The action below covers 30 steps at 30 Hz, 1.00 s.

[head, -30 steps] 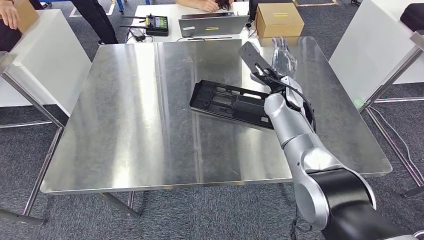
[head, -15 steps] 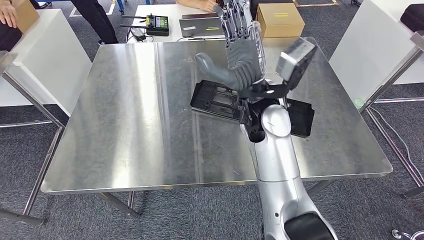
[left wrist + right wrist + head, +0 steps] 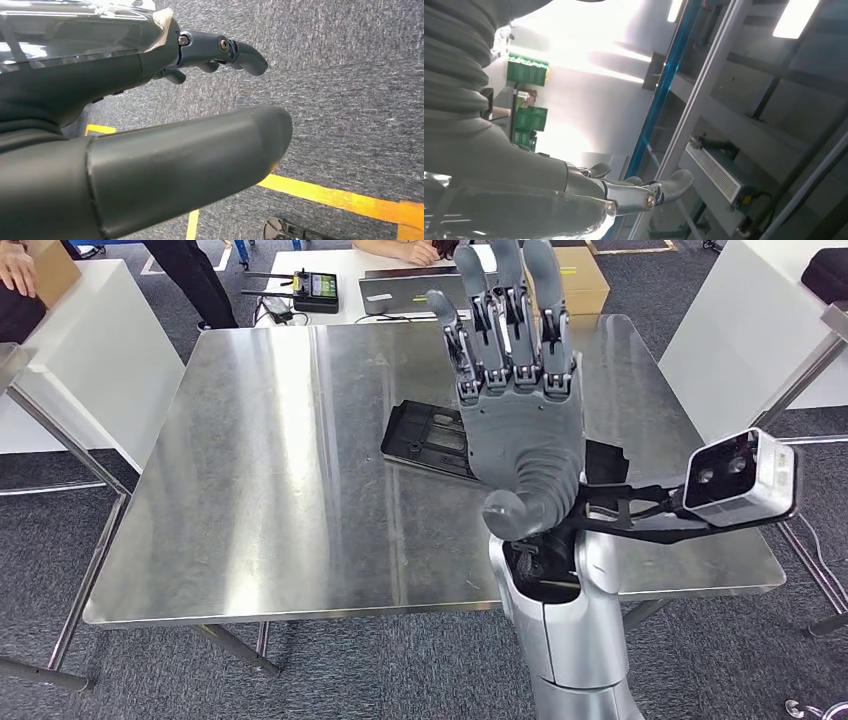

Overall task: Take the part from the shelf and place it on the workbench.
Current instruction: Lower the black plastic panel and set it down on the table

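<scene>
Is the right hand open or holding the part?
Open: the right hand is raised, fingers spread and empty, while the black part lies flat on the workbench.

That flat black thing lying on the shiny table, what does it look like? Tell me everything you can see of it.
The black part is a flat, roughly rectangular tray-like piece, apparently plastic, with raised edges, recessed compartments and small slots. It lies flat on the metal workbench, near its middle, set at a slight angle to the edges. The raised right hand stands in front of it and hides its middle, so its ends show on either side of the hand. Nothing holds it.
</scene>
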### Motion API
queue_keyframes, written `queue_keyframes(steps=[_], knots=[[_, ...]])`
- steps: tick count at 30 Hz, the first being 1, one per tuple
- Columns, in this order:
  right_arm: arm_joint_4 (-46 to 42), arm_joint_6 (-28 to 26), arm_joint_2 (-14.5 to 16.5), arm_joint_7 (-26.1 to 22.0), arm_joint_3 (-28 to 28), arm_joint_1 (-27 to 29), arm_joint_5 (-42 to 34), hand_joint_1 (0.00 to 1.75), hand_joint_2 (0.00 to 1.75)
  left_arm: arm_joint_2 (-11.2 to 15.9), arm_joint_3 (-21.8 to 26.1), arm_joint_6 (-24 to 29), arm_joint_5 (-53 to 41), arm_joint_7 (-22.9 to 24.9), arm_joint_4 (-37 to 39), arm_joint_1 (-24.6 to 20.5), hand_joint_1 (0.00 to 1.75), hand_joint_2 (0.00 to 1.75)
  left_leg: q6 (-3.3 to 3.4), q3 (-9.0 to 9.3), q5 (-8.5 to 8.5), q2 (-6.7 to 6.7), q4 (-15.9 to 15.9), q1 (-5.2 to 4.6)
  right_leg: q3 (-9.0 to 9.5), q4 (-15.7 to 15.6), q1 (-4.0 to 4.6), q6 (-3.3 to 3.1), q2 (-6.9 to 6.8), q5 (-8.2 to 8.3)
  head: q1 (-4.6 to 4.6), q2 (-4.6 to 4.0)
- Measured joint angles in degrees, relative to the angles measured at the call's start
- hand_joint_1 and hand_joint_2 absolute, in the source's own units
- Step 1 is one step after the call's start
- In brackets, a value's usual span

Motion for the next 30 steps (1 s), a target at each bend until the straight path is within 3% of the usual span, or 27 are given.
queue_keyframes(steps=[5, 9, 11, 13, 15, 16, 18, 19, 21, 24, 26, 28, 29, 30], knots=[[-1.21, 0.09, -0.42, 0.05, 0.31, 0.96, -0.03, 0.0, 1.75, 0.13, 0.0, -0.19, -0.02, 0.12, 0.0, -0.03, 0.0, 0.0, 0.43, -0.1, -0.07, 0.0, 0.3, -0.14, 0.03, -0.02, -0.17, 0.26, 0.0, 0.16, 0.0, 0.0], [-2.27, 0.13, -0.58, -0.17, 0.46, 1.37, 1.46, 0.0, 1.75, 0.09, 0.0, -0.26, -0.02, 0.41, 0.0, -0.13, 0.0, 0.0, 1.38, 0.23, 1.33, 0.17, -0.63, 0.12, -0.27, 0.33, -0.15, 1.12, -0.04, -0.01, 0.03, -0.01], [-2.58, -0.06, -0.97, -0.4, 0.53, 1.71, 2.3, 0.0, 1.75, 0.04, 0.0, -0.42, -0.03, 0.48, 0.0, -0.22, 0.0, 0.0, 1.68, 0.3, 2.12, 0.38, -1.37, 0.56, -2.15, 4.7, -0.21, 0.98, -0.1, -2.8, 0.08, 0.0], [-2.62, -0.31, -1.45, -0.59, 0.57, 2.11, 2.56, 0.0, 1.75, 0.02, 0.0, -0.55, -0.08, 0.49, 0.01, -0.21, 0.0, 0.0, 1.71, -0.07, 2.4, 0.5, -1.42, 0.63, -5.0, 12.41, -0.58, 0.97, -0.12, -6.29, 0.1, 0.0], [-2.59, -0.51, -1.89, -0.76, 0.58, 2.47, 2.56, 0.0, 1.75, -0.01, 0.0, -0.63, -0.17, 0.41, 0.02, -0.19, 0.0, 0.0, 1.44, -0.44, 2.62, 0.61, -1.34, 0.82, -5.86, 16.17, -1.17, 1.8, -0.19, -7.47, 0.1, 0.0], [-2.54, -0.6, -2.07, -0.84, 0.58, 2.55, 2.57, 0.0, 1.75, -0.01, 0.0, -0.67, -0.26, 0.34, 0.02, -0.19, 0.0, 0.0, 1.23, -0.61, 2.69, 0.64, -1.22, 1.02, -4.63, 14.73, -1.49, 2.57, -0.27, -6.83, 0.1, -0.01], [-2.39, -0.95, -2.37, -1.02, 0.58, 2.54, 2.79, 0.0, 1.75, 0.03, -0.01, -0.69, -0.44, 0.14, -0.01, -0.21, 0.0, 0.0, 0.59, -1.09, 2.57, 0.63, -0.59, 1.41, 0.34, 7.04, -2.11, 4.17, -0.6, -4.83, 0.14, -0.01], [-2.31, -1.2, -2.5, -1.09, 0.6, 2.55, 3.04, 0.0, 1.75, 0.04, -0.01, -0.69, -0.52, 0.04, -0.01, -0.23, 0.0, 0.0, 0.15, -1.4, 2.45, 0.56, -0.16, 1.5, 2.46, 3.78, -2.19, 4.45, -0.51, -4.05, 0.11, -0.01], [-2.19, -1.88, -2.72, -1.33, 0.57, 2.56, 3.49, 0.0, 1.75, 0.08, -0.02, -0.69, -0.61, -0.07, -0.03, -0.27, 0.0, 0.0, -0.74, -1.96, 2.37, 0.38, 0.57, 1.45, 4.14, 1.03, -2.05, 4.01, -0.19, -3.97, 0.15, 0.0], [-2.09, -3.02, -2.75, -1.48, 0.57, 2.58, 3.62, 0.0, 1.75, 0.05, -0.04, -2.48, -0.86, -0.08, -0.01, -0.28, 0.0, 0.0, -1.74, -2.63, 1.97, 0.18, 1.35, 1.81, 3.29, 1.18, -2.05, 2.41, 0.04, -3.62, 0.11, 0.0], [-1.98, -3.45, -2.69, -1.48, 0.86, 2.53, 3.56, 0.0, 1.75, 0.05, -0.13, -7.01, -1.31, 0.16, 0.03, -0.28, 0.0, 0.0, -2.06, -4.39, -1.39, 0.15, 5.27, 2.02, 2.58, 1.06, -2.12, 1.26, -0.05, -2.98, 0.08, 0.0], [-1.63, -3.79, -2.73, -1.48, 1.42, 2.51, 3.54, 0.0, 1.75, -0.04, -0.28, -11.84, -1.92, 0.8, 0.06, -0.25, 0.0, 0.0, -2.19, -7.34, -6.02, 0.13, 12.76, 2.02, 1.63, 1.08, -1.69, 0.35, -0.16, -2.33, 0.05, 0.0], [-1.33, -4.06, -2.78, -1.49, 1.71, 2.53, 3.62, 0.0, 1.75, -0.18, -0.43, -13.08, -2.2, 1.18, 0.07, -0.22, 0.0, 0.0, -2.18, -8.38, -7.35, 0.12, 15.88, 2.01, 1.13, 1.1, -1.4, 0.05, -0.2, -1.98, 0.04, 0.0], [-1.03, -4.37, -2.83, -1.5, 1.93, 2.55, 3.75, 0.0, 1.75, -0.35, -0.57, -13.34, -2.38, 1.5, 0.07, -0.19, 0.0, 0.0, -2.05, -8.57, -7.54, 0.12, 17.28, 2.01, 0.68, 1.11, -1.14, -0.12, -0.22, -1.63, 0.04, 0.0]])
